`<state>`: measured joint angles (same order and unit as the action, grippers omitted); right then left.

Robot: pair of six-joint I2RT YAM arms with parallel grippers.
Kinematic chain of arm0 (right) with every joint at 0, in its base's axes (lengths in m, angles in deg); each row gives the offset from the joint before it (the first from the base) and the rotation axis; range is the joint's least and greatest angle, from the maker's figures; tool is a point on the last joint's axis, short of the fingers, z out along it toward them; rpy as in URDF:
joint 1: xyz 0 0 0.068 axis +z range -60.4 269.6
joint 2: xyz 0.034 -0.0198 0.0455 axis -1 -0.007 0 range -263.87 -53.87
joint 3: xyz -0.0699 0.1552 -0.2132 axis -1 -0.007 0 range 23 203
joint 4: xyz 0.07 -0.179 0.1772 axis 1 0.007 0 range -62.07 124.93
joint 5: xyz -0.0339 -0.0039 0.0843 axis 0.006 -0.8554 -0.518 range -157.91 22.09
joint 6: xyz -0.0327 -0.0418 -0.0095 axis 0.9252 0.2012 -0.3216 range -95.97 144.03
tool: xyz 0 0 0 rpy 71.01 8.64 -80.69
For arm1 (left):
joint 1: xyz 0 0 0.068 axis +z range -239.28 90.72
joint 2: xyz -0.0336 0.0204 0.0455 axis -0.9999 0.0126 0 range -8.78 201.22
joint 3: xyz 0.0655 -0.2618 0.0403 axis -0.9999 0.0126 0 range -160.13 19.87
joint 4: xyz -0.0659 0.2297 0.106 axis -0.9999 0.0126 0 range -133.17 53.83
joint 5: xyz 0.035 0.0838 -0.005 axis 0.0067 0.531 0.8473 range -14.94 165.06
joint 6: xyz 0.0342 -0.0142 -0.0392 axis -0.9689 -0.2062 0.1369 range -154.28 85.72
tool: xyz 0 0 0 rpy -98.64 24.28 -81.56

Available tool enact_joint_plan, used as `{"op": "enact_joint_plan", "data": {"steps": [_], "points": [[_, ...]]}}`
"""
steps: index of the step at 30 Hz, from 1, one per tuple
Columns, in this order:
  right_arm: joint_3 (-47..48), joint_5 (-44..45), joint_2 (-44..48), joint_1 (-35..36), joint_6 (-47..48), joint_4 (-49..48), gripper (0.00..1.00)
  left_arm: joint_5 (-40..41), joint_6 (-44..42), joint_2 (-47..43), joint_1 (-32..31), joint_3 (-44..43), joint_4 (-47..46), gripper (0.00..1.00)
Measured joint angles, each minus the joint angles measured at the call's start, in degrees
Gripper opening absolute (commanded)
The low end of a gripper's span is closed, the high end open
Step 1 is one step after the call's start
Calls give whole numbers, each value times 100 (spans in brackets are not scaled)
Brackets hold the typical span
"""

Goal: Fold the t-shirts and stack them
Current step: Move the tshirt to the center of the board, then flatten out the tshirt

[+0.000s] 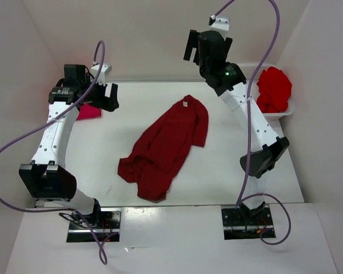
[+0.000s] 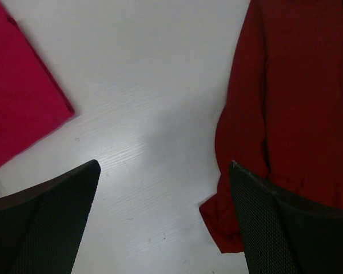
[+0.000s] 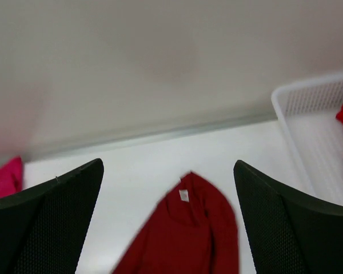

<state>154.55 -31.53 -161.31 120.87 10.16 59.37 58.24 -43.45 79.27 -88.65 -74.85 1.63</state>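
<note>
Noting dark maroon t-shirt [image 1: 166,145] rumpled and stretched lengthwise at centre of table [image 1: 228,171], white tag [image 1: 184,104] at its far end. Find pink t-shirt [image 1: 89,111] flat at far left, bright red t-shirt [image 1: 273,88] heaped in white basket [image 1: 277,115] at far right. See left gripper [image 1: 107,97] raised between pink and maroon t-shirts, fingers [image 2: 46,222] wide apart, nothing between them. See right gripper [image 1: 197,48] high over far side of table, fingers [image 3: 46,217] apart too, empty, well above maroon t-shirt.
</note>
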Motion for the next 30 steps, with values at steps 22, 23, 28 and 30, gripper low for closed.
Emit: {"op": "enact_joint_plan", "data": {"steps": [22, 23, 28, 30], "points": [[-5987, -2363, 612, 3169, -815, -22, 78, 446, -804, -1672, -26, 3209, 323, 99], [-5984, -2321, 459, 3274, -850, -55, 78, 476, -785, -1742, -26, 3213, 299, 99], [-5827, -1967, -291, 3432, -1016, -79, 74, 505, -717, -1947, -11, 3215, 260, 99], [-5619, -1668, -404, 3432, -1056, -81, 69, 505, -715, -1961, -11, 3215, 258, 99]]}}
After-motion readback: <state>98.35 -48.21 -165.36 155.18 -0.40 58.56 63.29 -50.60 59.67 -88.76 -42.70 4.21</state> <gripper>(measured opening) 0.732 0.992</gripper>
